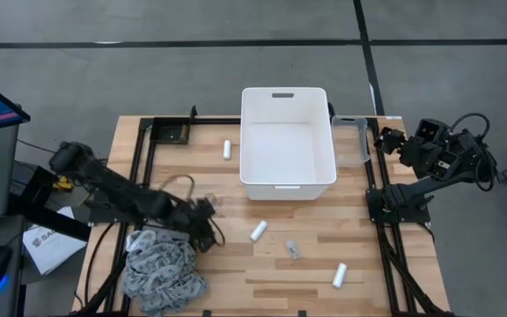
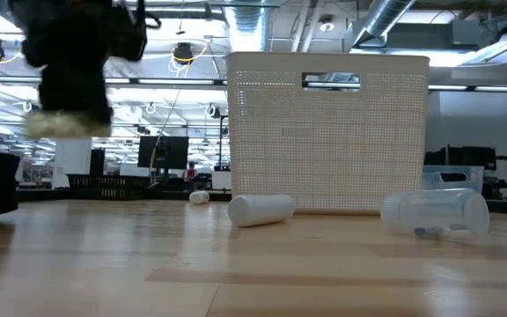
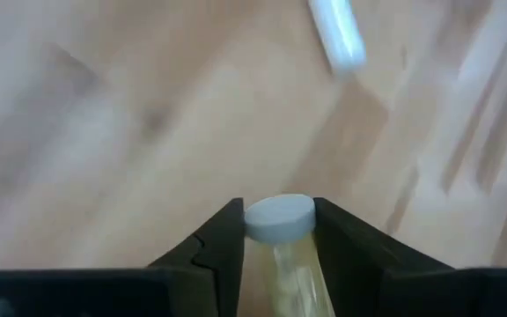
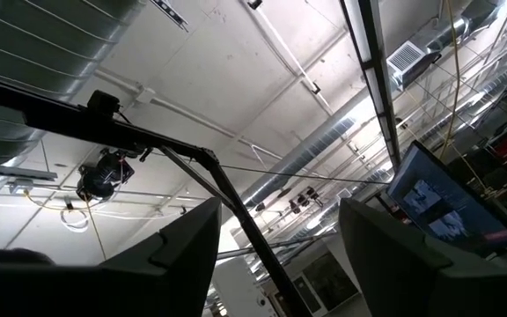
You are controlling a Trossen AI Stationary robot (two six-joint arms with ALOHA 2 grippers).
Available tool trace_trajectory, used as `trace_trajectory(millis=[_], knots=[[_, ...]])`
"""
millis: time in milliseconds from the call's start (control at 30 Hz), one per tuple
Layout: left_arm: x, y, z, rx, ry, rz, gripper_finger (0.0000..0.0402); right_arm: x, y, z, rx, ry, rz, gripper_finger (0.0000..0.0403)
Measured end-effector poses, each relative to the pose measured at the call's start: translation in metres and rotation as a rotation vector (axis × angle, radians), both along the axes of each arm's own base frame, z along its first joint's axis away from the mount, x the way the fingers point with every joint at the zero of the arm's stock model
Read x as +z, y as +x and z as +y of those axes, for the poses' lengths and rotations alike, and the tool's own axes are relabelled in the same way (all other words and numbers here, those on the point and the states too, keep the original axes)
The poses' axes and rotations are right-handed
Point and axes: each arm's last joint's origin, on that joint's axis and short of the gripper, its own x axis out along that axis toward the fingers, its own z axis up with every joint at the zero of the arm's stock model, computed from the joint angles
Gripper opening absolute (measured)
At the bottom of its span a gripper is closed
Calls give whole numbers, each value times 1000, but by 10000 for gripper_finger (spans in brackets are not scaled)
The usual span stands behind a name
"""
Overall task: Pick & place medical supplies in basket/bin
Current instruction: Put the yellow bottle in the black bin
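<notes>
Wooden bench (image 1: pixel 236 264), left gripper (image 3: pixel 277 231) carrying a capped vial (image 3: pixel 279 217).

Fingers pinch the vial just under its white cap; light, rigid and likely slick, so hold at the body. Left arm reaches low across the front-left, beside the heap of grey cloth (image 1: pixel 161 271). Right gripper (image 4: pixel 275 231), spread, points ceilingward at the right edge; white tub (image 1: pixel 287 145) sits at the back.

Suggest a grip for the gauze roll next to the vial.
Take the roll mid-length from straight above, closing across its width. It lies flat and slanted on the table, so turn the wrist to match. Both long sides look clear.
</notes>
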Motion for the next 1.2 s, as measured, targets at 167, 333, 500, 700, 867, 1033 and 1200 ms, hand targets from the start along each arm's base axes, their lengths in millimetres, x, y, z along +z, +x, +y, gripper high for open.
trace_trajectory(millis=[167, 333, 500, 700, 867, 1033, 1200], knots=[[37, -24, 47, 243, 141, -122, 117, 0, 0, 0, -4, -5, 0, 227], [59, -49, 100, 590, 341, -185, 117, 0, 0, 0, -20, -23, 0, 227], [62, -65, 150, 757, 480, -66, 117, 0, 0, 0, -27, -31, 0, 227], [50, -79, 217, 877, 562, 162, 117, 0, 0, 0, -32, -34, -1, 227], [30, -90, 263, 918, 535, 300, 117, 0, 0, 0, -34, -35, -1, 227], [12, -89, 299, 904, 546, 311, 117, 0, 0, 0, -51, -53, 0, 227], [-7, -89, 315, 884, 518, 365, 117, 0, 0, 0, -68, -62, 1, 227]])
